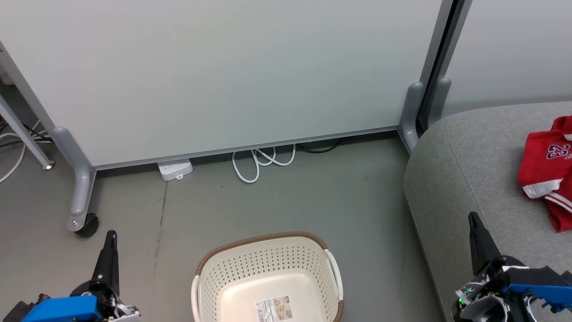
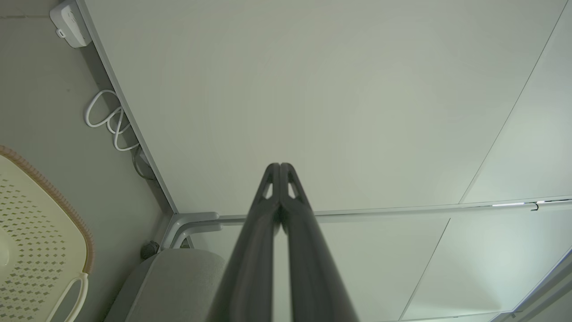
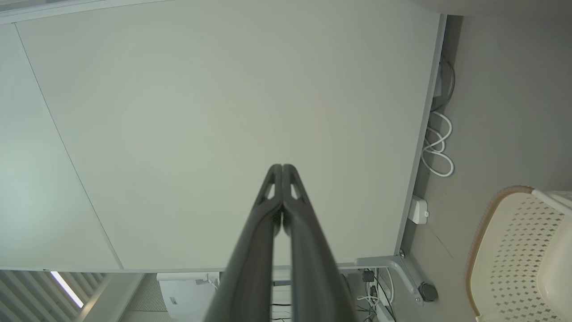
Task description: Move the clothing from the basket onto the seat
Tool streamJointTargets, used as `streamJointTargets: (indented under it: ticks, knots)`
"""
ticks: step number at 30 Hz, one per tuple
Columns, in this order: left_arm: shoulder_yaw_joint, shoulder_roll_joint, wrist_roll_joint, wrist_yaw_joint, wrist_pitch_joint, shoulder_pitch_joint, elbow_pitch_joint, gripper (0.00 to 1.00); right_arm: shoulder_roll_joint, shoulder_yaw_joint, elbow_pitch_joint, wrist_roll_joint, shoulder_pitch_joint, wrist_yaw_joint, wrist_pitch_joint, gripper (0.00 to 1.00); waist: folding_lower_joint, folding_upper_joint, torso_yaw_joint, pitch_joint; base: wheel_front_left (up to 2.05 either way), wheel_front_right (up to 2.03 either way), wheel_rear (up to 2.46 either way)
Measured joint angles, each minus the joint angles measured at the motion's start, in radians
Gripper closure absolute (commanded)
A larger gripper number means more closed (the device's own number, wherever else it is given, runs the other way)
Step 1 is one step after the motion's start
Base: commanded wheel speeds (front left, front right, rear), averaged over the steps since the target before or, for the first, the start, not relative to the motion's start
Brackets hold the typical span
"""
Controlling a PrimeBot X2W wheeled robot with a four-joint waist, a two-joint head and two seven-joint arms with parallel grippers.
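Observation:
The cream perforated basket (image 1: 268, 277) with its brown rim stands on the floor at the bottom centre, holding nothing but a label on its floor; its edge also shows as the basket (image 2: 35, 223) and the basket (image 3: 518, 255) in the wrist views. Red clothing (image 1: 547, 172) with white trim and a "23" print lies on the grey seat (image 1: 464, 179) at the right edge. My left gripper (image 1: 111, 235) is shut at the lower left, over bare floor. My right gripper (image 1: 472, 216) is shut over the seat's front, left of the clothing. Both pairs of fingers, the left (image 2: 279, 165) and the right (image 3: 282, 166), are pressed together and empty.
A white partition panel (image 1: 223, 71) on grey wheeled legs (image 1: 82, 197) stands behind the basket. A white power strip (image 1: 175, 169) and a coiled white cable (image 1: 261, 162) lie at its foot. Open grey floor (image 1: 286, 201) lies between the panel, basket and seat.

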Motion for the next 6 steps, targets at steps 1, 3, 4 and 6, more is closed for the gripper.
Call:
streamJointTargets:
  ticks: [1,3,4,6]
  knots:
    - [0.000,0.000,0.000,0.000,0.000,0.000,0.000,1.00,0.000,0.000,0.000,0.000,0.000,0.000,0.000,1.00,0.0000,0.0000,0.000,0.000,0.00,0.00,0.00]
    - [0.000,0.000,0.000,0.000,0.000,0.000,0.000,1.00,0.000,0.000,0.000,0.000,0.000,0.000,0.000,1.00,0.0000,0.0000,0.000,0.000,0.00,0.00,0.00]
    - [0.000,0.000,0.000,0.000,0.000,0.000,0.000,1.00,0.000,0.000,0.000,0.000,0.000,0.000,0.000,1.00,0.0000,0.0000,0.000,0.000,0.00,0.00,0.00]
    - [0.000,0.000,0.000,0.000,0.000,0.000,0.000,1.00,0.000,0.000,0.000,0.000,0.000,0.000,0.000,1.00,0.0000,0.0000,0.000,0.000,0.00,0.00,0.00]
